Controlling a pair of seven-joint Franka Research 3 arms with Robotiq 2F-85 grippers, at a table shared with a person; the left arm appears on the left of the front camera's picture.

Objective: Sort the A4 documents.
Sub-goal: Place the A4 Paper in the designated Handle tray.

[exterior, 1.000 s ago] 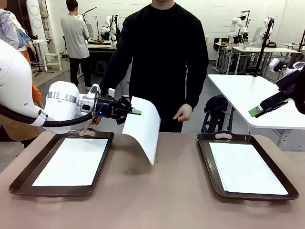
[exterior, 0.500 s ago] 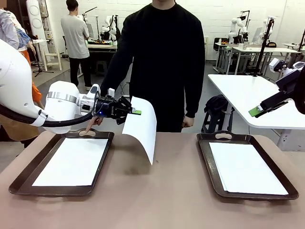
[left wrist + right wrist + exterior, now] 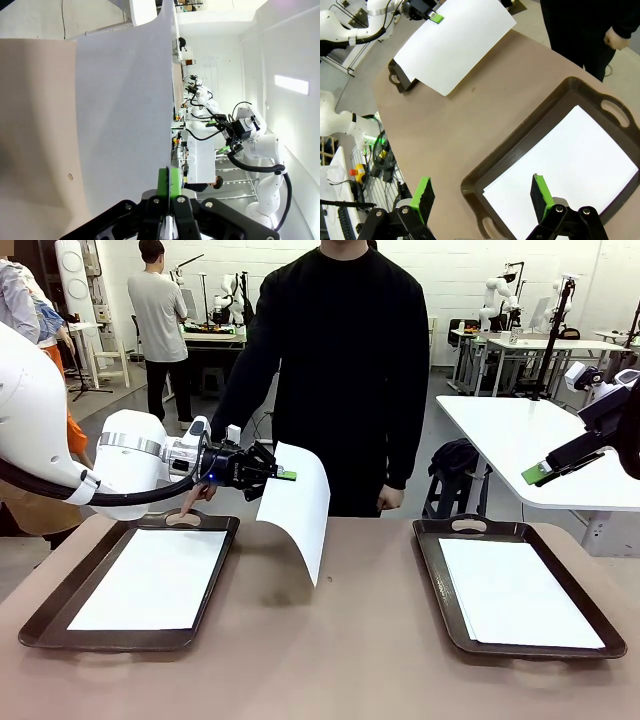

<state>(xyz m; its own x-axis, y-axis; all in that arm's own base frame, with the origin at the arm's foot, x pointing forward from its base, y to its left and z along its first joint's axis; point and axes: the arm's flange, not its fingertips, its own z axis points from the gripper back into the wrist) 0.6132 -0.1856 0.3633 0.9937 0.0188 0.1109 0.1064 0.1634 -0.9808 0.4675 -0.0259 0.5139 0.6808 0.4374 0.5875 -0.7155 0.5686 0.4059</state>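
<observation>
The left gripper (image 3: 285, 476) pinches one edge of a sheet (image 3: 300, 510) that hangs curled above the table, between the left tray (image 3: 226, 550) and the right tray (image 3: 432, 570); the right gripper (image 3: 480, 197) waits with jaws spread; delivery is under way; next, probably lowering it flat into a tray.

White walls (image 3: 440, 265) and a grey floor (image 3: 120, 410); 1 white side table (image 3: 520, 440) stands right, workbenches (image 3: 210, 338) behind.
</observation>
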